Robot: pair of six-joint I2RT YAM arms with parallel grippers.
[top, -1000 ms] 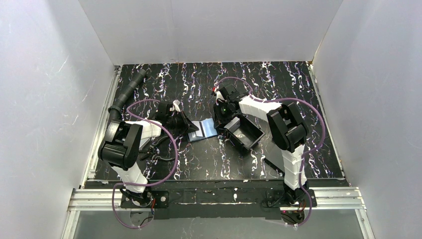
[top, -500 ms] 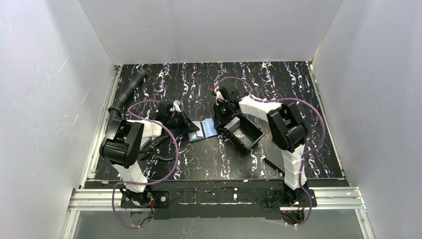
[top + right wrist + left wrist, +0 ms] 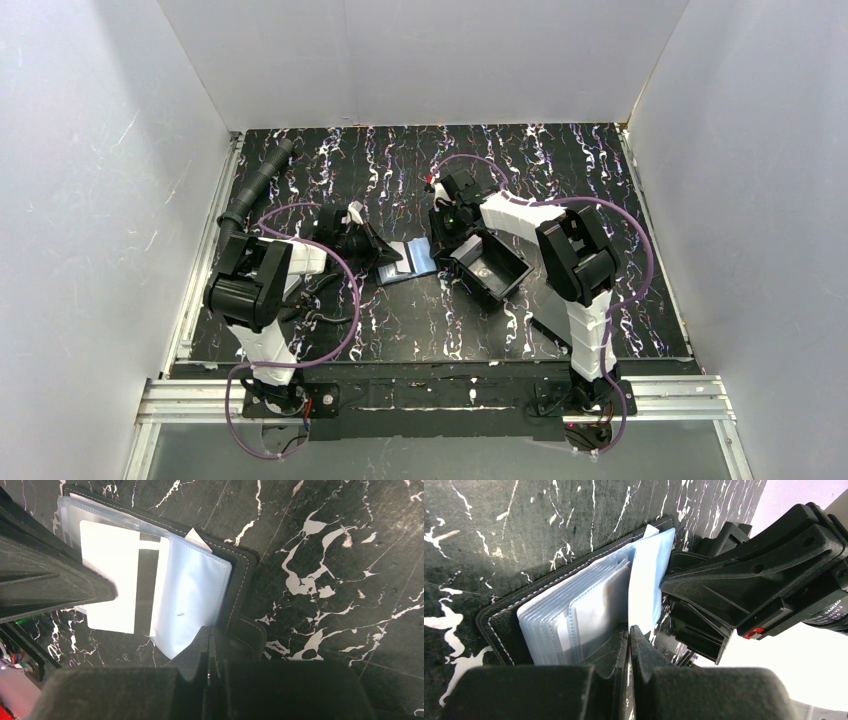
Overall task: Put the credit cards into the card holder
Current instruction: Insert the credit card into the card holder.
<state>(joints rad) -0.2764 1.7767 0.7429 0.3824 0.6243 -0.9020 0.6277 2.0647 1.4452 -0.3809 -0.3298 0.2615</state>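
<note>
The card holder [image 3: 410, 262] lies open mid-table, its black stitched cover [image 3: 499, 625] carrying a stack of clear sleeves [image 3: 569, 620]. My left gripper [image 3: 630, 630] is shut on a credit card [image 3: 112, 580], white with a black stripe, held at the mouth of a pale blue sleeve page [image 3: 195, 595]. The card lies partly over that page. My right gripper [image 3: 210, 632] is shut on the card holder's near edge [image 3: 240, 580], where page and cover meet. From above, the left gripper [image 3: 378, 255] and right gripper [image 3: 438, 250] face each other across the holder.
A larger black rimmed tray [image 3: 520, 270] sits just right of the holder, under the right arm. A black ribbed hose [image 3: 255, 185] runs along the table's far-left edge. White walls close in the sides and back.
The left arm's elbow has crept slightly. Both grippers, the card and the holder stay where they were.
</note>
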